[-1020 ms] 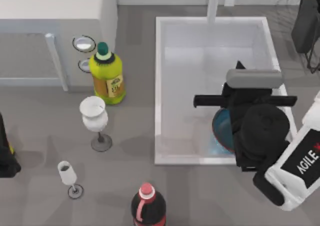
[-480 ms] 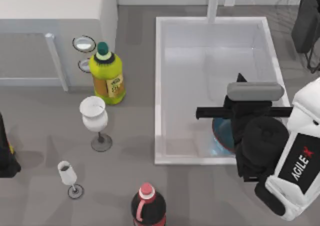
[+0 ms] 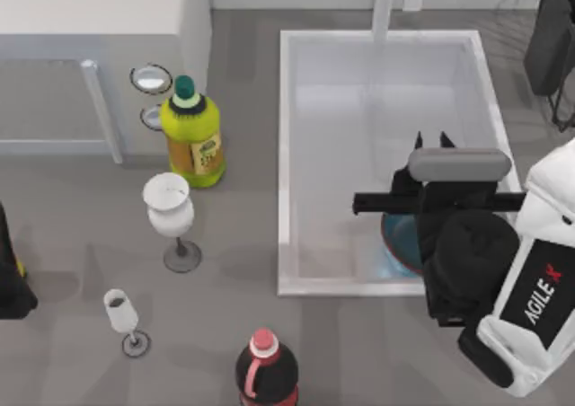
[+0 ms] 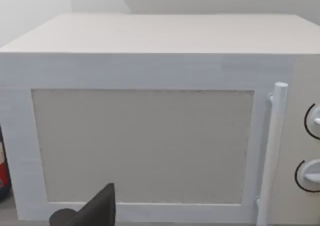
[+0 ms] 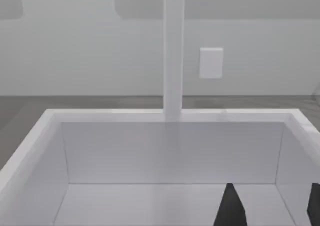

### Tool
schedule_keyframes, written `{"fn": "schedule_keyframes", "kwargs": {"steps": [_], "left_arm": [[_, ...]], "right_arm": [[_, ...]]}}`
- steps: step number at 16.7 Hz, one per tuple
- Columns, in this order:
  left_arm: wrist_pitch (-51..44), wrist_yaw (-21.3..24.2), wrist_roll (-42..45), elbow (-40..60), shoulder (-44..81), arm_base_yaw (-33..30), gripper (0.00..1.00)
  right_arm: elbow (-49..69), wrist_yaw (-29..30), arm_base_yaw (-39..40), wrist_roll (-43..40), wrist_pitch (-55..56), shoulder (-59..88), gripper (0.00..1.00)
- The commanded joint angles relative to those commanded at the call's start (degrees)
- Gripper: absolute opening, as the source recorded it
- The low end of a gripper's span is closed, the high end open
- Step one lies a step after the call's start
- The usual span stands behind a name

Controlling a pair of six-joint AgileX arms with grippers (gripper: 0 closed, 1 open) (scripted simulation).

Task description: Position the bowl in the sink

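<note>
- One bowl lying inside the sink, near-right corner; largely under the right gripper, jaws spread, holding nothing
- Left gripper at table's left edge; jaw state cannot tell
- Two wine glasses; two bottles; one microwave

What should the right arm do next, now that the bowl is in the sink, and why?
Probably lift the right gripper straight up and draw it back. The bowl already lies inside the sink, near its front right corner, and the fingers stand apart over the basin with nothing between them, so the placing looks done.
</note>
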Motion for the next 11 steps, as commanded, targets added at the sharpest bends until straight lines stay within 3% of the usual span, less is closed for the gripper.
{"fn": "schedule_keyframes", "kwargs": {"steps": [5,11], "left_arm": [[0.0,0.0,0.0,0.0,0.0,0.0,1.0],[0.0,0.0,0.0,0.0,0.0,0.0,1.0]], "right_arm": [[0.0,0.0,0.0,0.0,0.0,0.0,0.98],[0.0,0.0,0.0,0.0,0.0,0.0,1.0]]}}
